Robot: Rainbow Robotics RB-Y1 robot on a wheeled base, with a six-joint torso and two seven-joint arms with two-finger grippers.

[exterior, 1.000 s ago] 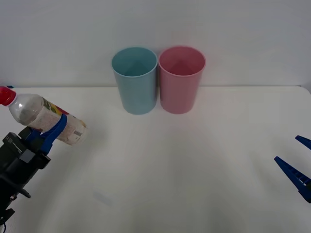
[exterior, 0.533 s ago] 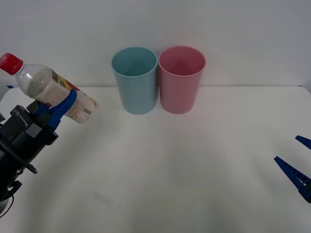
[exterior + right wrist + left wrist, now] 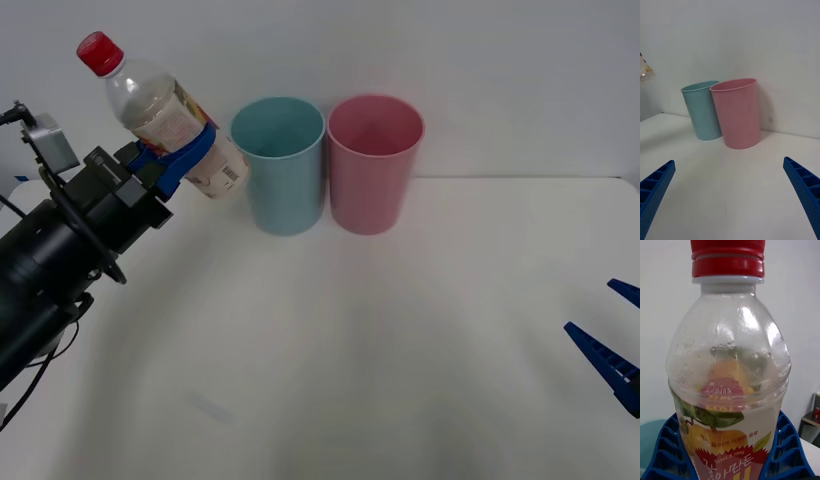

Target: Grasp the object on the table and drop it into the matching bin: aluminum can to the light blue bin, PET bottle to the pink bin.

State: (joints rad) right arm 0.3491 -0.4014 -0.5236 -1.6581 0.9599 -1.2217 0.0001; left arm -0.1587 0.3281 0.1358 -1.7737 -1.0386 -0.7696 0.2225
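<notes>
Left hand (image 3: 185, 150), at ten o'clock above the worktop (image 3: 350, 330), is clamped on the PET bottle (image 3: 165, 115); premature release risks the light blue bin (image 3: 278, 165), not the pink bin (image 3: 375, 165).

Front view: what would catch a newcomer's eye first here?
The PET bottle with its red cap, held tilted in the air by the left gripper just left of the light blue bin. Next, the pink bin standing close beside the blue one at the back of the table. The right gripper waits open at the right edge.
</notes>
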